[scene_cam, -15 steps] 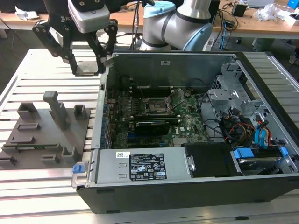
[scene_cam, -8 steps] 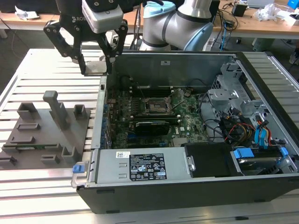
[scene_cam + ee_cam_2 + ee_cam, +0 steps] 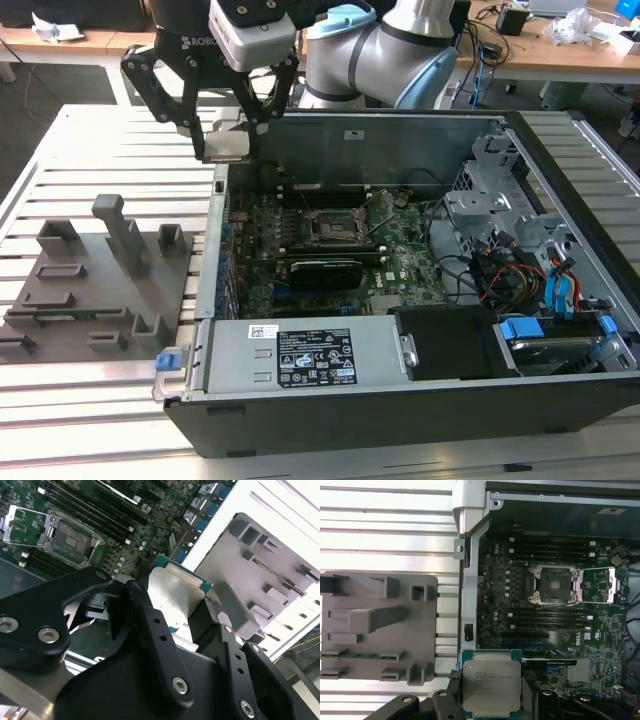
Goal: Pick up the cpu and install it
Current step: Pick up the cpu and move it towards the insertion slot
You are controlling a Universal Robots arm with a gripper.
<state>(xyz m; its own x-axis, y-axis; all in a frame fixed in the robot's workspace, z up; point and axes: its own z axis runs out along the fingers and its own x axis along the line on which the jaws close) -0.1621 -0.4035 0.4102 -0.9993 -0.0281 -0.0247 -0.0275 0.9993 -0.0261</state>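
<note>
The cpu is a small square chip with a shiny metal top and a green rim. My gripper is shut on it, one black finger on each side. In the exterior view it hangs in the air over the far left corner of the open computer case. Both wrist views show the cpu clamped between the fingers. The open socket on the motherboard has its metal bracket lifted and lies apart from the chip.
A grey fixture tray with upright pegs lies on the slatted table at the exterior view's left of the case. Inside the case are memory slots, a black card, cables and drive bays at the exterior view's right.
</note>
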